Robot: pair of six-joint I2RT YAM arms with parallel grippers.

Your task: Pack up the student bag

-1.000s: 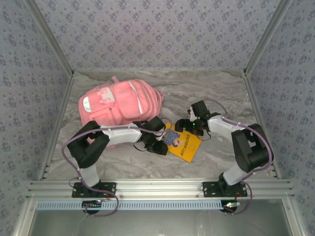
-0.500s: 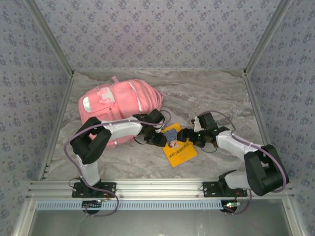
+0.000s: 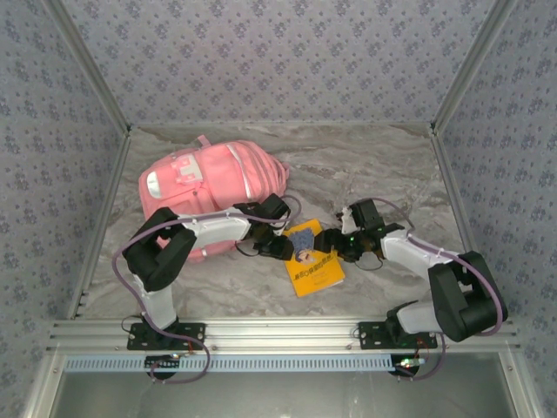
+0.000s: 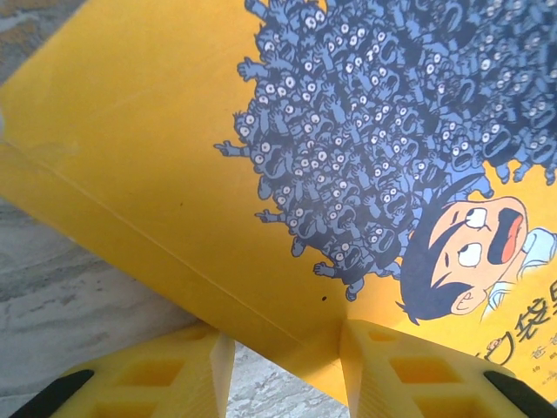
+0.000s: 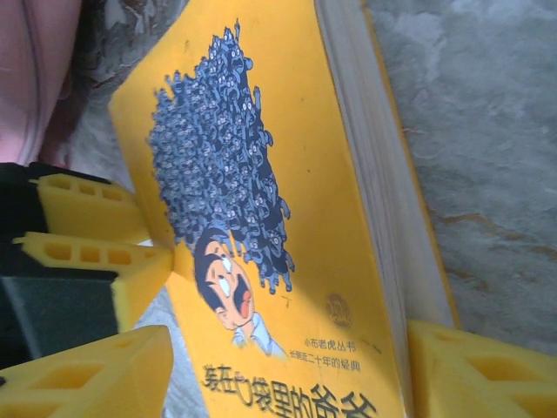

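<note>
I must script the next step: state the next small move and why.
Probably close the right tool fully onto the yellow paperback book: its fingers straddle the book, apparently not yet clamped, while the left tool stands part open at one edge.

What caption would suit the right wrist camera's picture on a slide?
Yellow cartoon book straddled by the right fingers while the left fingers stand part open at its edge, pink bag in the corner.

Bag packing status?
Done: nothing looks packed; the large pink fabric backpack lies by itself. In hand: left pincer stands part open at an edge of the yellow cartoon-cover paperback book; right pincer straddles it, grip unclear. Left: get the book into the backpack.
</note>
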